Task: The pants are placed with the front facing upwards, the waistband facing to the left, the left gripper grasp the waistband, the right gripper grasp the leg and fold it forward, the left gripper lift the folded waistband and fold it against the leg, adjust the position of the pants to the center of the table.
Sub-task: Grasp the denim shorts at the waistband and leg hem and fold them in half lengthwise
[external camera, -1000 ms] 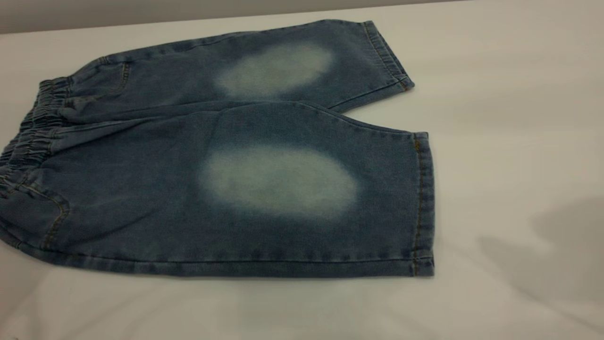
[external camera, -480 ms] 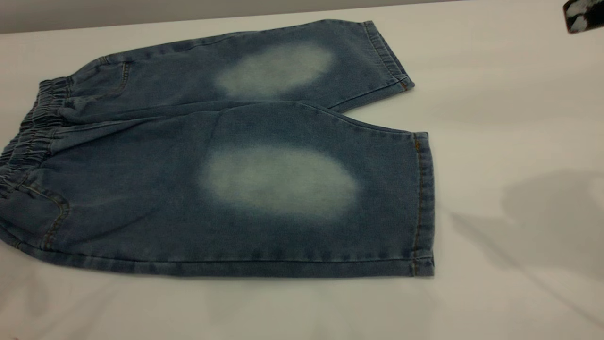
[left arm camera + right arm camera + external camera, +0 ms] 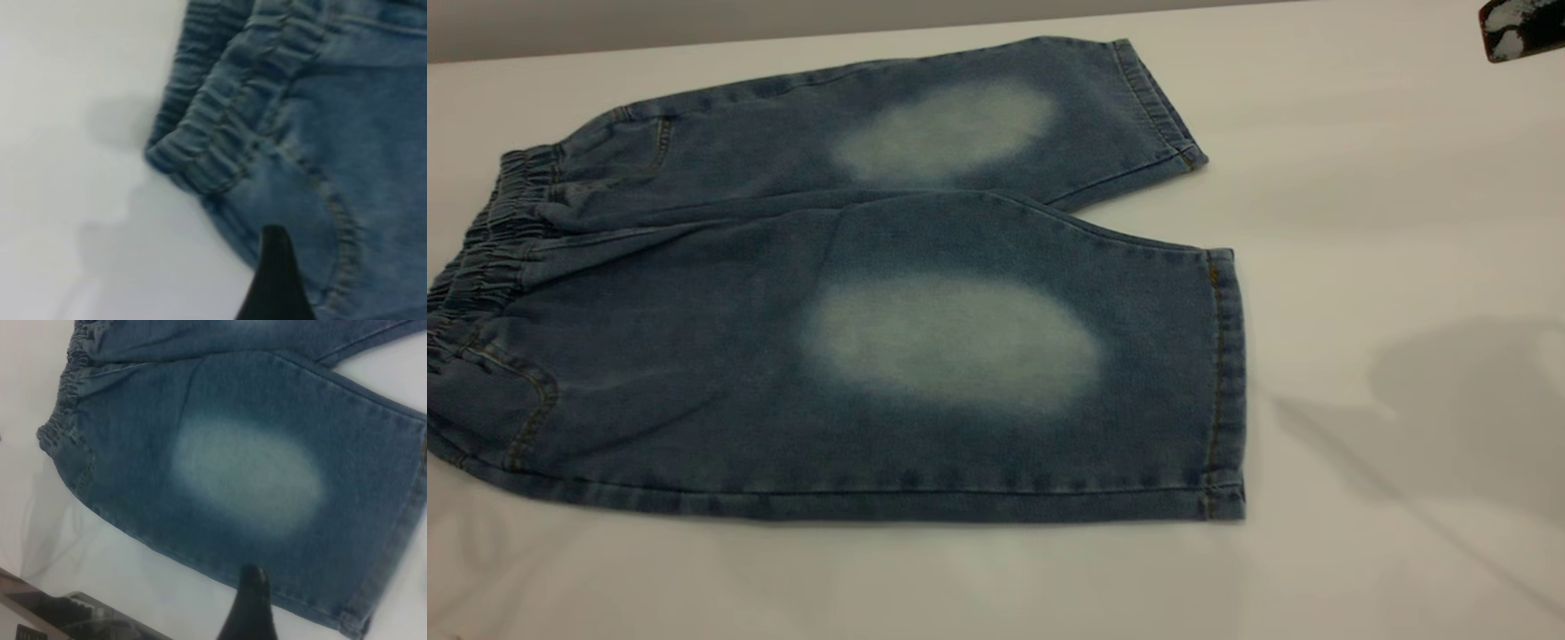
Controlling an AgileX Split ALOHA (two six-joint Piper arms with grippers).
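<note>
Meanwhile the right gripper (image 3: 245, 600), jaw state unclear, had edged in over the near leg (image 3: 951, 347); the left gripper (image 3: 275, 280), equally unreadable, hovered by the waistband (image 3: 220, 143). The pants (image 3: 854, 293) lay flat, unfolded, left of centre on the table (image 3: 1387, 222).

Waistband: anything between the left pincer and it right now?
Nothing visible. In the left wrist view the waistband lies bare on the table, with only one dark finger of the left pincer showing above the denim beside it. The pants lie flat with nothing on top.
</note>
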